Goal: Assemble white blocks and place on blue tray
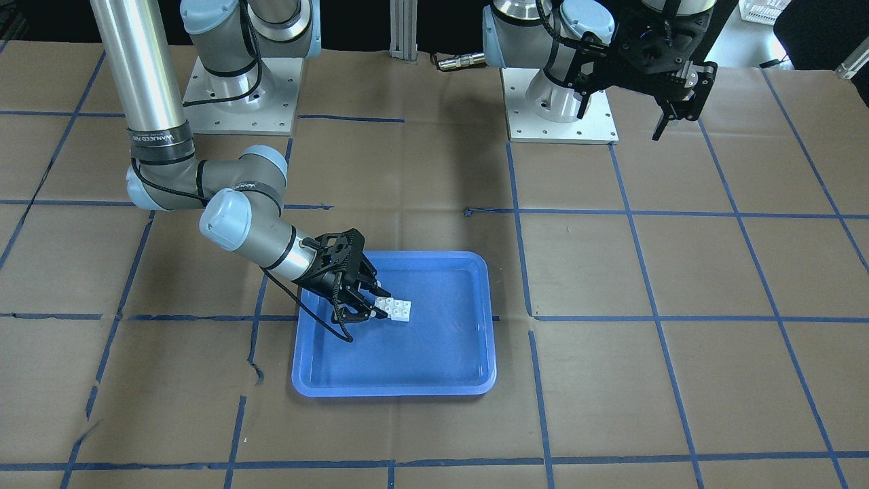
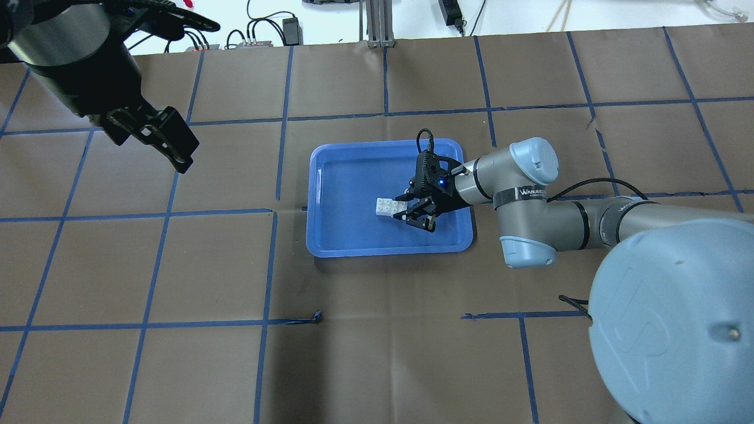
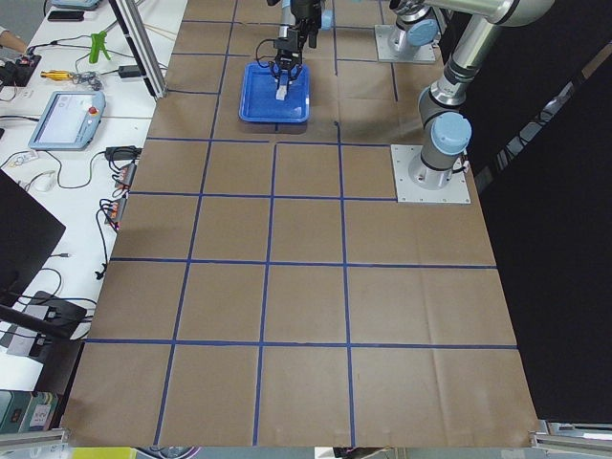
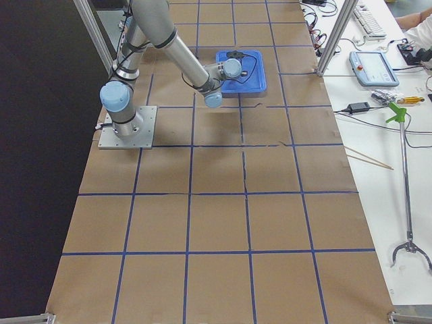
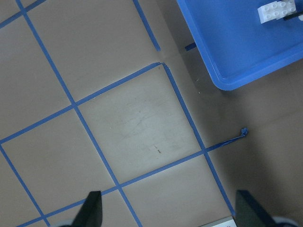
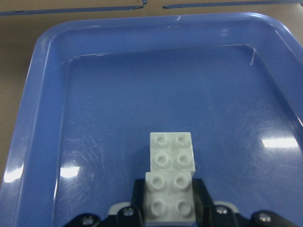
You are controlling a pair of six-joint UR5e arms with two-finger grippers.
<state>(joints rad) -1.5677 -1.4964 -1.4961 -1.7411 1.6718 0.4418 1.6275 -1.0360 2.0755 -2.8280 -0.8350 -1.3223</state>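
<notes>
White blocks [image 6: 171,158] look joined, down in the blue tray [image 6: 47,94], right jaws clamped on them; just the release left, I'd say. Left jaws wide open, empty.

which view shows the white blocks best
The right wrist-mounted view: the white blocks sit close up, all eight studs clear, the near one held in the right gripper, over the blue tray. Front-facing and overhead show them small beside the gripper; left wrist catches a corner glimpse; side views show almost nothing.
</notes>
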